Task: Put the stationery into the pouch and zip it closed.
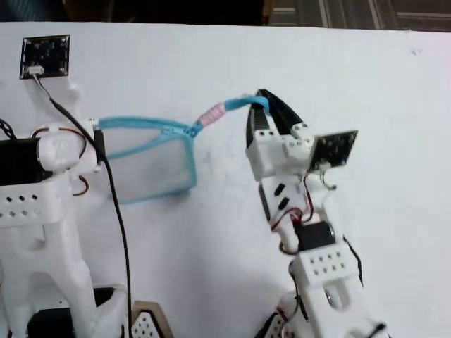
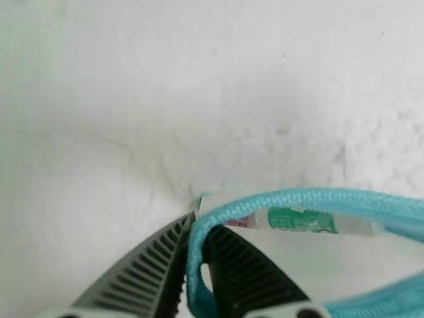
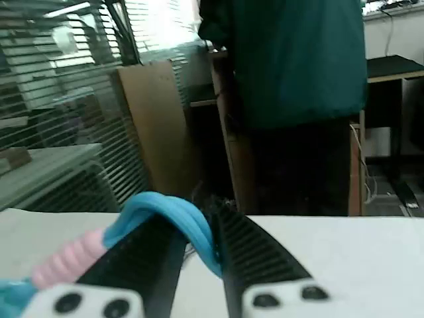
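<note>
Nearest me, left gripper (image 2: 199,225) clamps the one pouch (image 1: 151,165) at its rim; right gripper (image 3: 201,222) pinches the blue pull loop (image 3: 169,211). One green label (image 2: 298,220), unreadable.

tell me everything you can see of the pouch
The pouch is held up over the white table: a clear, plastic-looking rectangle edged in teal woven trim. Two trim lines spread from one corner, so its mouth looks partly open. A white item with green print shows beside the trim. From that corner a cord, pink then blue, runs to the right gripper, shut on it. The left gripper is shut on the trim at the opposite end.
</note>
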